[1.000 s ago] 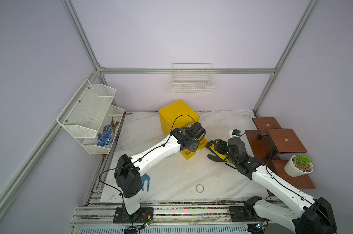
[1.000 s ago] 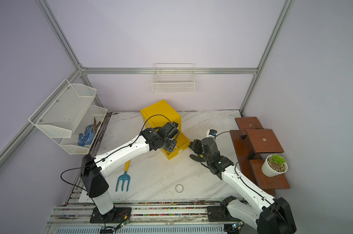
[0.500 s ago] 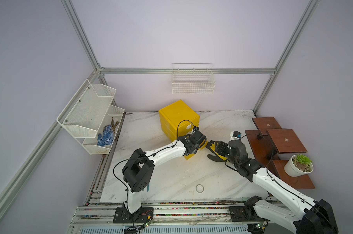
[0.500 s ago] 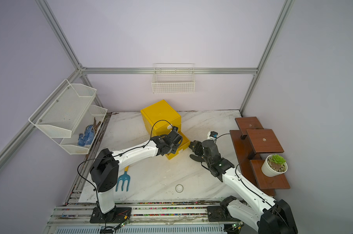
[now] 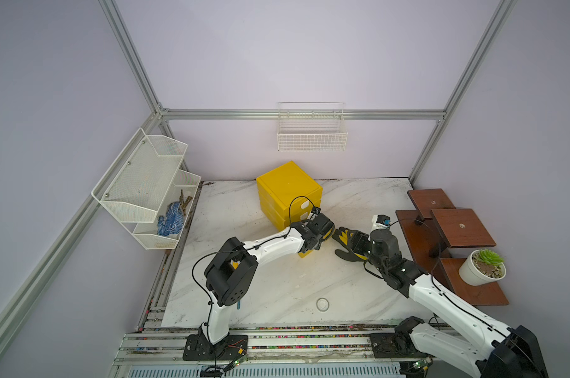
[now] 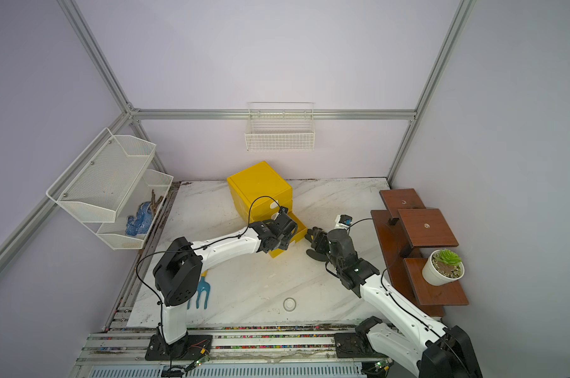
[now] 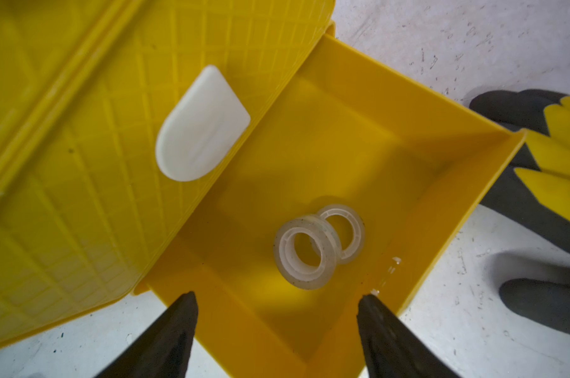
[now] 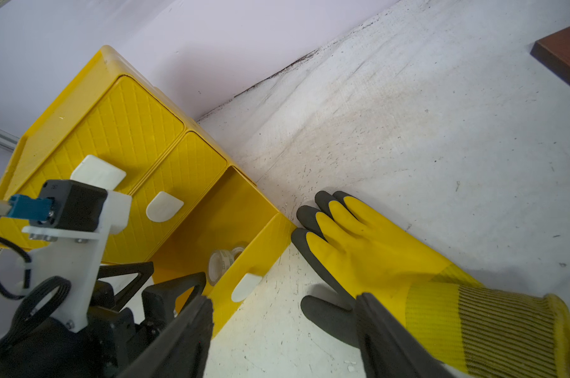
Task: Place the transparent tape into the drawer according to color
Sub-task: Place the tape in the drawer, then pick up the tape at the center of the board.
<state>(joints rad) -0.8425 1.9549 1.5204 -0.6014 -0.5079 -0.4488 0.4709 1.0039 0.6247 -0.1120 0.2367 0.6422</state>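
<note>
Left fingers (image 7: 174, 330), spread wide and empty, hover over the open bottom drawer (image 7: 359, 108), where 2 clear tape rolls (image 7: 283, 250) lie overlapping just beyond their tips, while right fingers (image 8: 388, 337), likewise wide apart, stand over the thumb side of a yellow-and-grey glove (image 8: 375, 248) on the counter (image 8: 441, 131).

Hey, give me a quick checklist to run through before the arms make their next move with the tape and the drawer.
1. Left gripper open, nothing held: ok.
2. Two clear tape rolls inside the open bottom drawer, one leaning on its neighbour: ok.
3. Right gripper open and empty, by the glove: ok.
4. Every roll put away: not ok, one roll lies on the table near its front edge.
5. That roll's rim colour: whitish.
</note>
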